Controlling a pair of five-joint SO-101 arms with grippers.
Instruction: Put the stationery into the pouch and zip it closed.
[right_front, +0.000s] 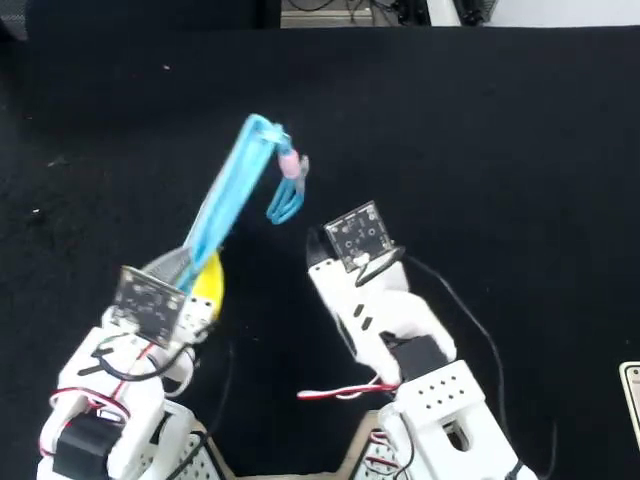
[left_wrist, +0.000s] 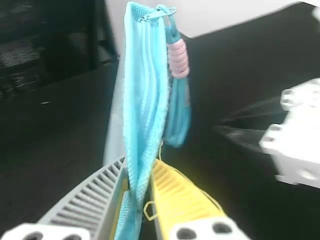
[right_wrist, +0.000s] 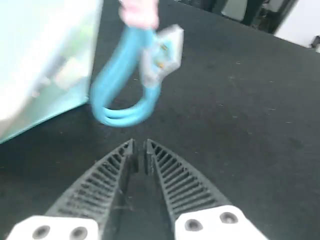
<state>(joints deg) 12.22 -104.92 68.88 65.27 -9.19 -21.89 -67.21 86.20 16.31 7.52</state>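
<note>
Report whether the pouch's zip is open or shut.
Looks shut: slider at the far end of the pouch, no gap along the teeth; stretch inside the left hand hidden.

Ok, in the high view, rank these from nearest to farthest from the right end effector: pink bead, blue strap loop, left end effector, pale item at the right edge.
1. Blue strap loop, just ahead of the right end effector.
2. Pink bead, beyond the loop.
3. Left end effector, across, clamping the pouch.
4. Pale item, far right table edge.
</note>
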